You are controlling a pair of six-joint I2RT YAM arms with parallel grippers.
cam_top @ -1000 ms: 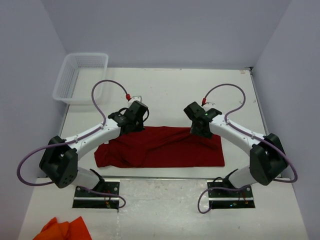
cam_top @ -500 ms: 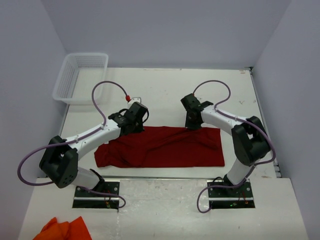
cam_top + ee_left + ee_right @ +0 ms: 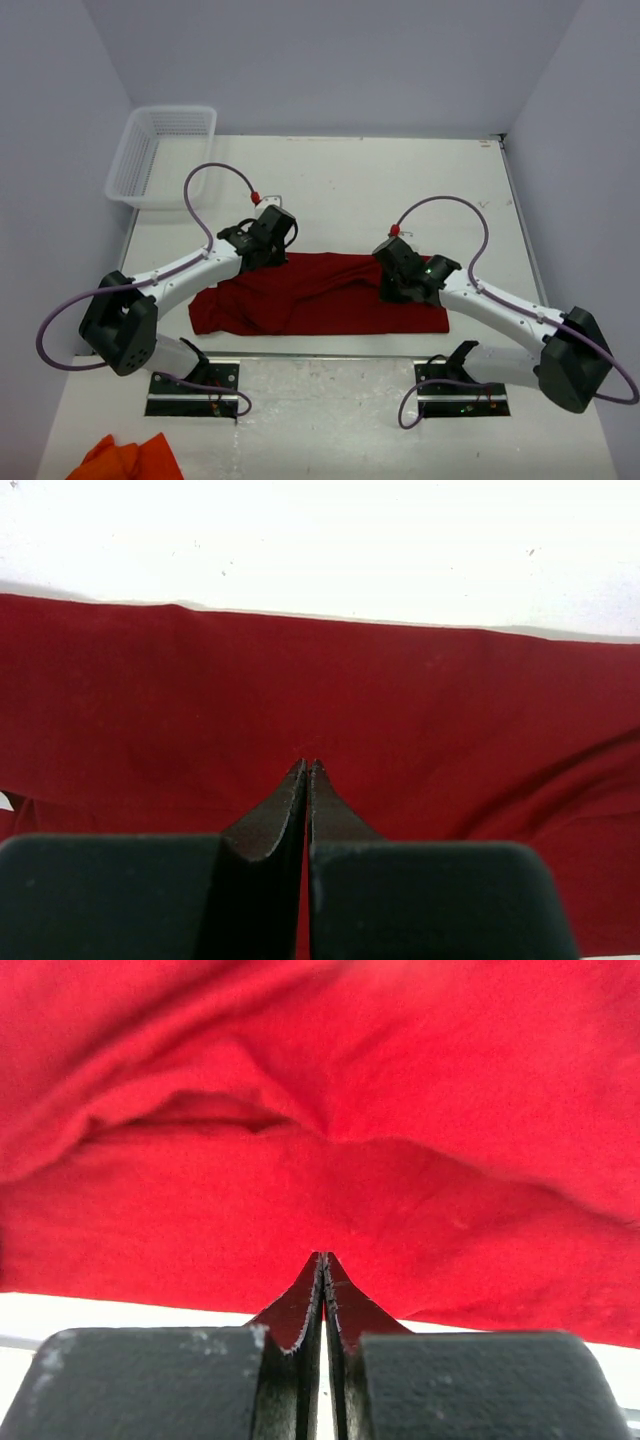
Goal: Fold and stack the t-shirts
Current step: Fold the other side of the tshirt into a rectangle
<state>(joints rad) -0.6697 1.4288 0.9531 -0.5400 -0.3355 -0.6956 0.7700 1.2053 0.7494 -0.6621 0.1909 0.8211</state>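
Your left arm runs from its base up and right, elbow low, with the left pincer point(image 3: 262, 248) at the far edge of the t-shirt point(image 3: 320, 300). Its 2 fingers are pressed together and the tips hang above the red cloth point(image 3: 320, 700); you can't see any fabric caught between them. Your right arm lies low and stretched out to the left. The right pincer point(image 3: 393, 280) is over the shirt's right part, also closed, with its tips point(image 3: 323, 1260) hovering above the cloth point(image 3: 330, 1160); again, no sign of a pinch. The purple cable point(image 3: 215, 190) loops above each wrist, well apart from the cloth. A white mesh basket point(image 3: 160, 150) sits in the far-left corner of the bench point(image 3: 400, 180), well away from both arms. An orange cloth point(image 3: 130, 458) lies at the near-left edge, behind the left base. The shirt is 1 dark red band lying crosswise between the arms, near the front edge, wrinkled, and rumpled higher in the middle.
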